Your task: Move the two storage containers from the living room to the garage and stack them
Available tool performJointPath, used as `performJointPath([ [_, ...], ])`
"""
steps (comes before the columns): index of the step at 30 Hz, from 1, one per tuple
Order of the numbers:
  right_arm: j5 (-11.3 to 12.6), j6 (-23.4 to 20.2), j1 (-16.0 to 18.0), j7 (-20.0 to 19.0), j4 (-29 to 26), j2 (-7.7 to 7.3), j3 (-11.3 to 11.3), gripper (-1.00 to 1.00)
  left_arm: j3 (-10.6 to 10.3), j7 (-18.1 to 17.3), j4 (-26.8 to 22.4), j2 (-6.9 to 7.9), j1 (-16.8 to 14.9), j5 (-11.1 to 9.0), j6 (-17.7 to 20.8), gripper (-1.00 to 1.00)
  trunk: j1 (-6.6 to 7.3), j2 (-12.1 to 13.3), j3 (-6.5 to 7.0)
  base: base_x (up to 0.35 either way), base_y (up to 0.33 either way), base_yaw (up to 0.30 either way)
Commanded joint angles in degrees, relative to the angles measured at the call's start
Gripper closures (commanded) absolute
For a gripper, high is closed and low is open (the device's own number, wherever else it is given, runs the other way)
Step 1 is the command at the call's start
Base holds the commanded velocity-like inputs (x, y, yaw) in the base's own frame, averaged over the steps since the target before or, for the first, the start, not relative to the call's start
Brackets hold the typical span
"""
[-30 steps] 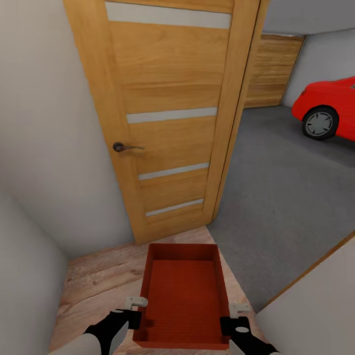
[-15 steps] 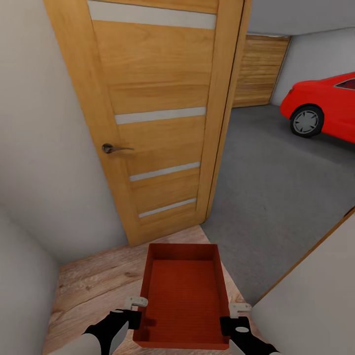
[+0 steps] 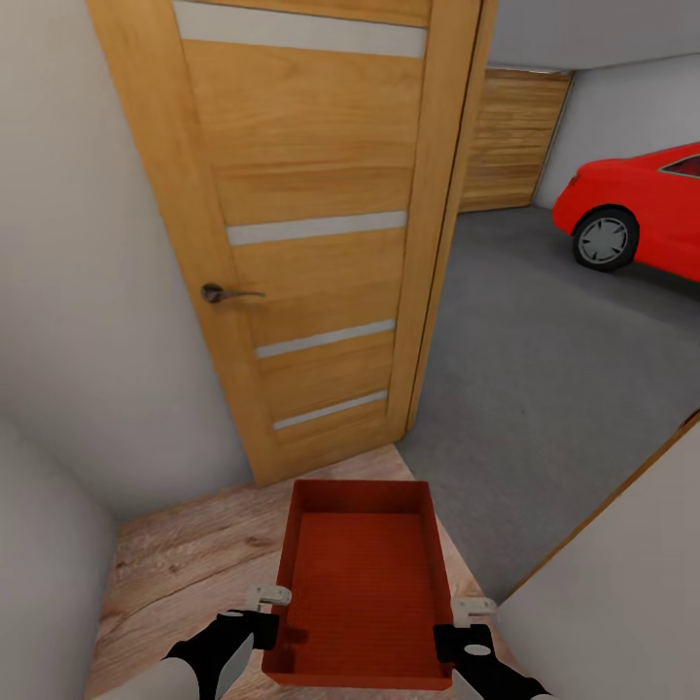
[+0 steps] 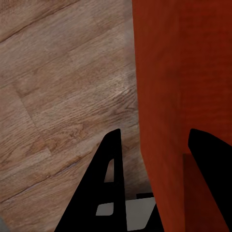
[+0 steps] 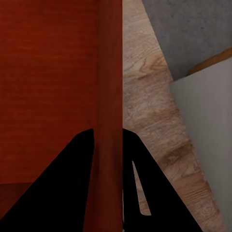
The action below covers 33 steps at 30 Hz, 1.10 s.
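Note:
One orange-red storage container (image 3: 360, 583) hangs level in front of me, open side up and empty, over light wood planks at the doorway to the garage. My left gripper (image 3: 267, 622) is partly open around its left wall. My right gripper (image 3: 457, 627) is shut on its right wall. In the left wrist view the black fingers (image 4: 111, 183) straddle the container's wall (image 4: 179, 72). The right wrist view has the right gripper (image 5: 107, 183) clamped over the other wall (image 5: 53, 72). The garage's dark grey floor (image 3: 544, 369) begins just ahead to the right.
A tall wooden door (image 3: 301, 224) with a lever handle (image 3: 219, 293) stands open ahead on the left. A red car (image 3: 642, 204) is parked at the far right of the garage. A pale wall corner (image 3: 612, 603) is close at my right, and another pale wall (image 3: 58, 292) at my left.
Between one second and half a second ago the whole view shifted, so the camera turned right. Since then nothing has moved. Both grippers stay at the container.

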<state>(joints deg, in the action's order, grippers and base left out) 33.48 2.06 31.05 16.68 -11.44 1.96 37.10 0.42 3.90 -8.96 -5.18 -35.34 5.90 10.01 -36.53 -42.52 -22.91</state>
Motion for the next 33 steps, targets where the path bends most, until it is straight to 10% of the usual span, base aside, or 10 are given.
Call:
performJointPath([
  [1,0.2,0.3,0.1,0.3,0.0,-0.02,-0.4,1.0,0.0,0.2,-0.1,0.0,0.0,1.0,0.4,1.0,-0.01,-0.1,-0.06,0.085,0.067,0.0],
  [33,0.2,0.3,0.1,0.4,0.0,-0.02,-0.5,1.0,0.0,0.1,0.0,0.0,0.0,1.1,0.4,1.0,-0.01,-0.1,-0.06,0.108,0.095,-0.138],
])
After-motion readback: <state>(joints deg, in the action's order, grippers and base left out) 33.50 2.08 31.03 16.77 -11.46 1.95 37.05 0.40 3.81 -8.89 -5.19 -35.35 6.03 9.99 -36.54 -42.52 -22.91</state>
